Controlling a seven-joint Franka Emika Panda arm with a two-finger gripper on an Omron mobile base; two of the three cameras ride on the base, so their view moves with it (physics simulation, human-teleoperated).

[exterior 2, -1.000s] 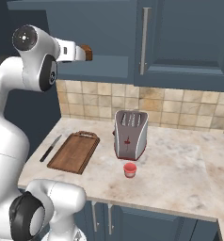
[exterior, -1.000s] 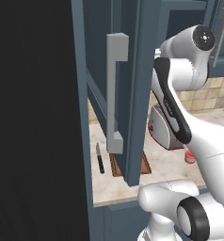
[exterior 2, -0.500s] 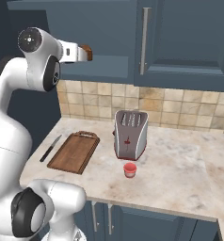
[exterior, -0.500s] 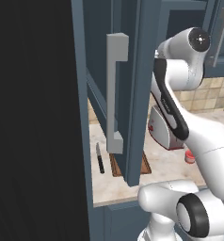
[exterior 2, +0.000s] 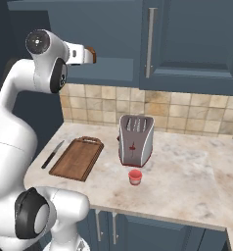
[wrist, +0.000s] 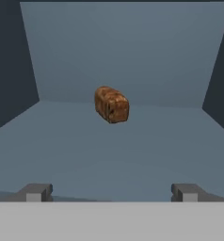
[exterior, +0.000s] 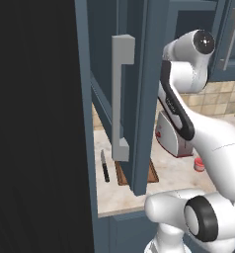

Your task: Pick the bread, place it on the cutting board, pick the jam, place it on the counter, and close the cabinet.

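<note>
Bread on the cabinet shelf, claw open in front of it

The bread [wrist: 112, 104] sits inside the cabinet [exterior: 149, 94], at twelve o'clock from the wide-open claw [wrist: 112, 192], well apart. Jam [exterior 2: 134, 176] rests on the counter [exterior 2: 187, 181] near the toaster [exterior 2: 135, 140]; cutting board [exterior 2: 77, 159] at its nine o'clock.

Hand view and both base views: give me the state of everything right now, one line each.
cabinet: door open.
bread: on the cabinet shelf, not gripped.
gripper: open, facing the bread, short of it.
cutting board: flat on the counter, bare.
jam: upright on the counter, in front of the toaster.
</note>
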